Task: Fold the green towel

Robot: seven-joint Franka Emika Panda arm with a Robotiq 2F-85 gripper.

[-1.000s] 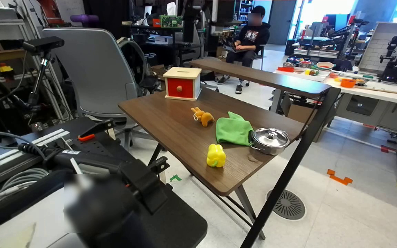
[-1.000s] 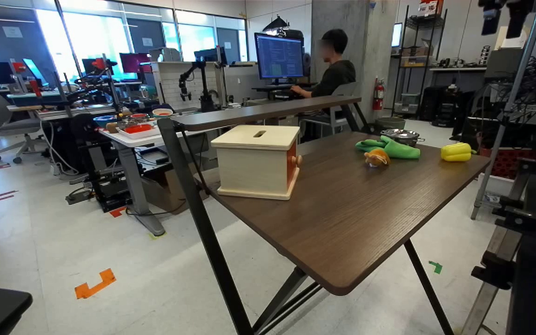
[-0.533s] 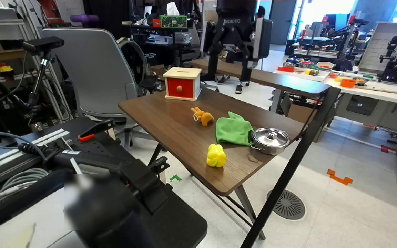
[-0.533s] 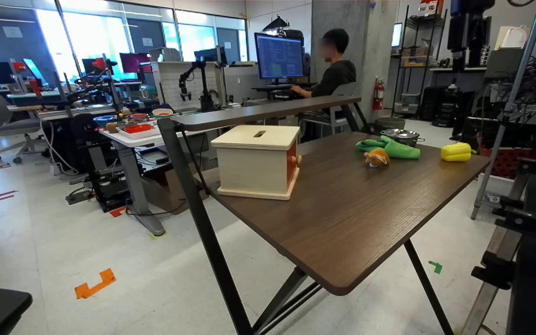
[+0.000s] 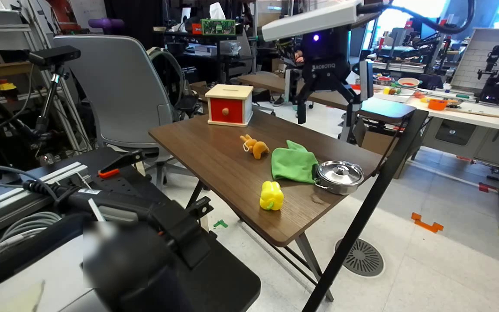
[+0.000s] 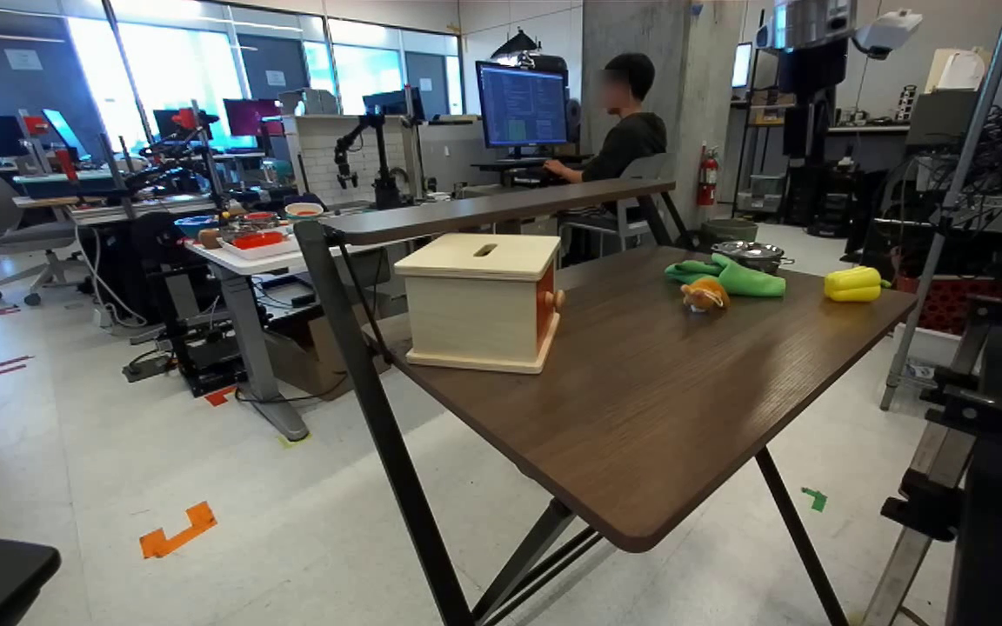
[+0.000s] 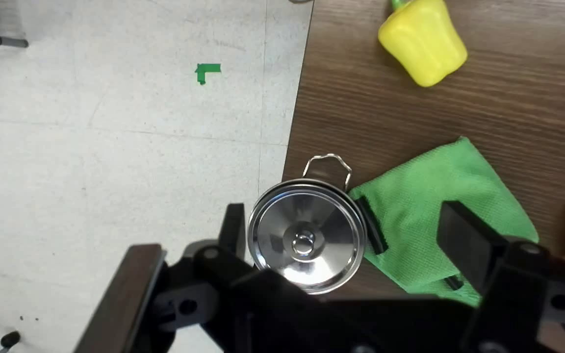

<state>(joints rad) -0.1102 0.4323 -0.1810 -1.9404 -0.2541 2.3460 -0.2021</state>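
Logged gripper (image 5: 325, 120) with fingers (image 5: 302, 113) spread wide. Found green towel (image 5: 293, 164) below fingers, rumpled on brown wood-grain table (image 5: 215, 143). Noted pale floor (image 5: 440, 268) farther down, grey office chair (image 5: 119, 91) well apart from fingers.

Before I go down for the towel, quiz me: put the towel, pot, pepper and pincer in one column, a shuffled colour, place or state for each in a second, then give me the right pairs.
Column one
1. towel
2. pot
3. pepper
4. pincer

Column two
A. shiny metal, lid on
B. yellow, lying on its side
C. open, up in the air
D. green, soft, next to the pot

Right pairs: 1-D; 2-A; 3-B; 4-C
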